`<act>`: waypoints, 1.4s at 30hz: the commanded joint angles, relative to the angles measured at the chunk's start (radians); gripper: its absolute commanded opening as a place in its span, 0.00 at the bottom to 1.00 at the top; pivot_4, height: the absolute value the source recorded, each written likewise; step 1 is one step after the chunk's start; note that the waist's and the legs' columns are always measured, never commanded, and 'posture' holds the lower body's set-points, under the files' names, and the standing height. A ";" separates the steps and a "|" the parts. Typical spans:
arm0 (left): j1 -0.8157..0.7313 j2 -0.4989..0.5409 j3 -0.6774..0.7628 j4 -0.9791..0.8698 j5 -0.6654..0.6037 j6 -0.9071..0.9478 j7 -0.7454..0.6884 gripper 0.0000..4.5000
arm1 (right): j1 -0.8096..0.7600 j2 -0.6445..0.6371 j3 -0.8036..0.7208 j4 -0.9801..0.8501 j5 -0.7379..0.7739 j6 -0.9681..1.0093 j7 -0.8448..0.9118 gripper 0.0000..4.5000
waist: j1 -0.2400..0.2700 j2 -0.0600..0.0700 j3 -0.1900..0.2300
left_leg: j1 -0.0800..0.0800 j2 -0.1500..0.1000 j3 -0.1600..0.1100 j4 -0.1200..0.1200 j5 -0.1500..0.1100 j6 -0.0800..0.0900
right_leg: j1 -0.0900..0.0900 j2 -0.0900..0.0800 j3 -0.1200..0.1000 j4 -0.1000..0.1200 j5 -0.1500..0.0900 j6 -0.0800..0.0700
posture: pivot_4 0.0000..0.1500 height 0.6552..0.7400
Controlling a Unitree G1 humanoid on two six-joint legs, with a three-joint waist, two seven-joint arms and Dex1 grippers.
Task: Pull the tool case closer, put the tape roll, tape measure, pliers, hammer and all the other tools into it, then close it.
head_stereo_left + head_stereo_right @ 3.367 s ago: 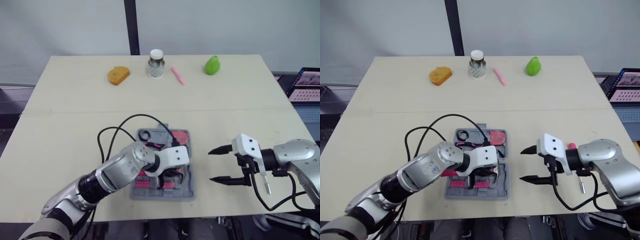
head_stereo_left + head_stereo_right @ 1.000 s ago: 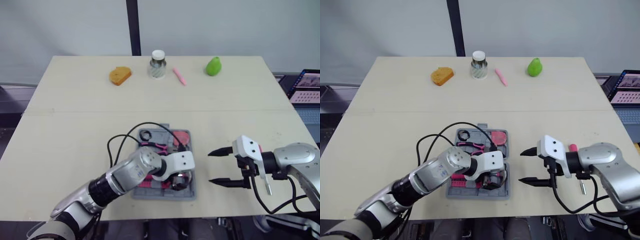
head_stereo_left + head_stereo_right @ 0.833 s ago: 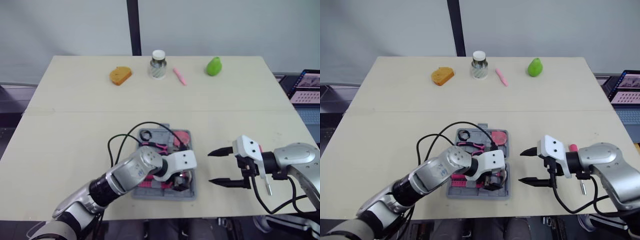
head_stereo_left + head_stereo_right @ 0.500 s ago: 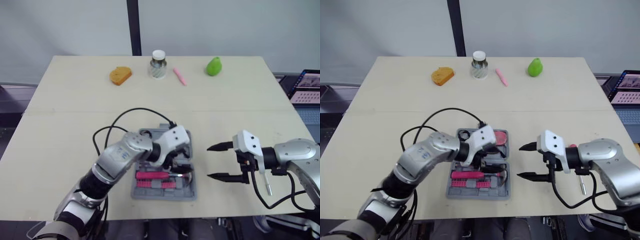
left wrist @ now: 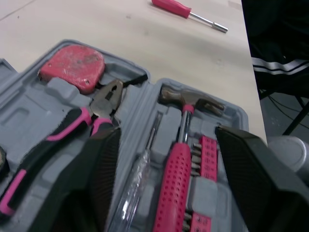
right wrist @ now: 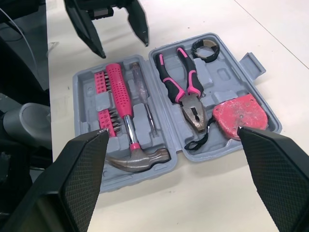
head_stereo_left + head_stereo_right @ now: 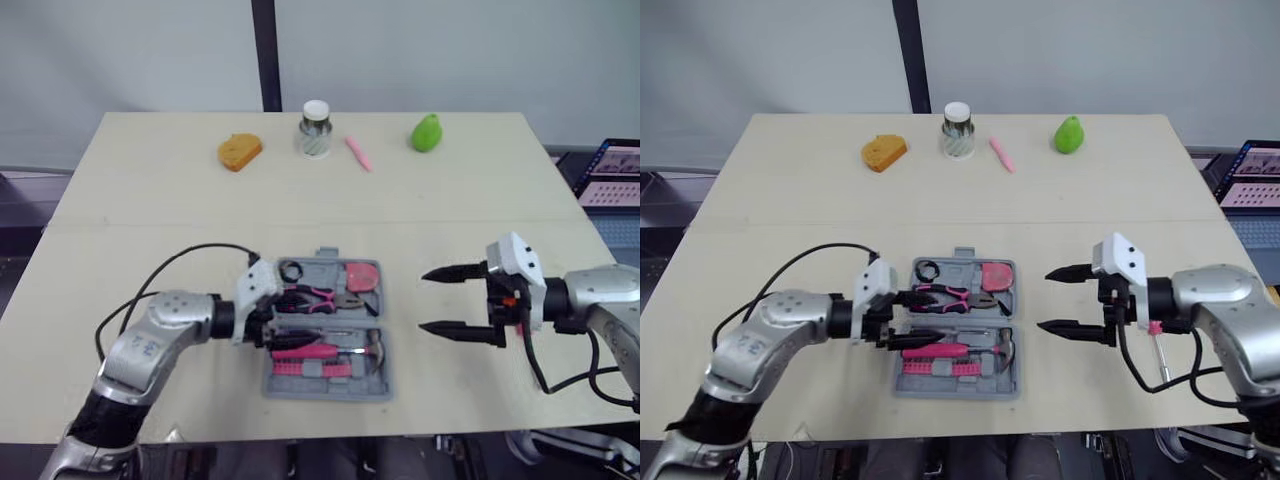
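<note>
The grey tool case (image 7: 372,380) lies open on the table in front of me. In it lie the black tape roll (image 7: 290,270), the red tape measure (image 7: 361,277), the pink-handled pliers (image 7: 308,296), a clear screwdriver (image 6: 145,104), the pink-handled hammer (image 7: 318,351) and a strip of pink bits (image 7: 298,368). My left gripper (image 7: 923,318) hovers open and empty over the case's left edge. To the right of the case my right gripper (image 7: 424,300) is open and empty. A pink screwdriver (image 5: 174,7) lies on the table by the right gripper.
Along the far edge stand an orange piece of bread (image 7: 238,152), a jar with a white lid (image 7: 314,128), a pink pen (image 7: 357,152) and a green pear (image 7: 425,131). A laptop (image 7: 610,170) sits beyond the table's right edge.
My left gripper has drawn back from the case's lower right, over its middle, to its left edge. The hammer now lies uncovered in its slot. The right gripper has shifted slightly right.
</note>
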 commanded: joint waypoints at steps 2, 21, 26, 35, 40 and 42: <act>0.035 -0.009 -0.014 0.040 0.012 -0.124 -0.030 0.20 | -0.017 -0.028 -0.020 -0.001 0.008 -0.010 0.035 1.00 | -0.002 0.000 0.000 | 0.000 0.000 0.000 0.000 0.000 0.000 | 0.000 0.000 0.000 0.000 0.000 0.000 | 1.00 1.00; 0.045 -0.061 -0.163 0.151 0.134 -0.253 -0.019 0.02 | -0.032 -0.027 -0.008 0.013 -0.026 -0.031 0.046 1.00 | -0.003 0.000 0.000 | 0.000 0.000 0.001 -0.001 0.000 0.000 | 0.000 0.000 0.000 0.000 0.000 0.000 | 1.00 1.00; 0.028 -0.077 -0.173 0.178 0.153 -0.261 -0.008 0.02 | -0.029 -0.027 -0.007 0.014 -0.027 -0.035 0.048 1.00 | -0.004 0.000 0.000 | 0.000 0.000 0.001 -0.001 0.000 0.000 | 0.000 0.000 0.000 -0.001 0.000 0.000 | 1.00 1.00; 0.015 -0.098 -0.198 0.198 0.180 -0.267 -0.005 0.02 | -0.029 -0.027 -0.005 0.016 -0.029 -0.037 0.046 1.00 | -0.004 0.000 0.000 | 0.000 0.000 0.001 -0.001 0.000 0.000 | 0.000 0.000 0.000 -0.001 0.000 0.000 | 1.00 1.00; 0.010 -0.088 -0.226 0.229 0.227 -0.276 0.004 0.02 | -0.028 -0.027 -0.007 0.016 -0.030 -0.037 0.044 1.00 | -0.003 0.000 0.000 | 0.000 0.000 0.000 -0.001 0.000 0.000 | 0.000 0.000 0.000 -0.001 0.000 0.000 | 1.00 1.00; 0.004 -0.096 -0.227 0.242 0.241 -0.277 0.018 0.02 | -0.027 -0.027 -0.008 0.015 -0.030 -0.036 0.043 1.00 | -0.003 0.000 0.000 | 0.000 0.000 0.001 -0.001 0.000 0.000 | 0.000 0.000 0.000 -0.001 0.000 0.000 | 1.00 1.00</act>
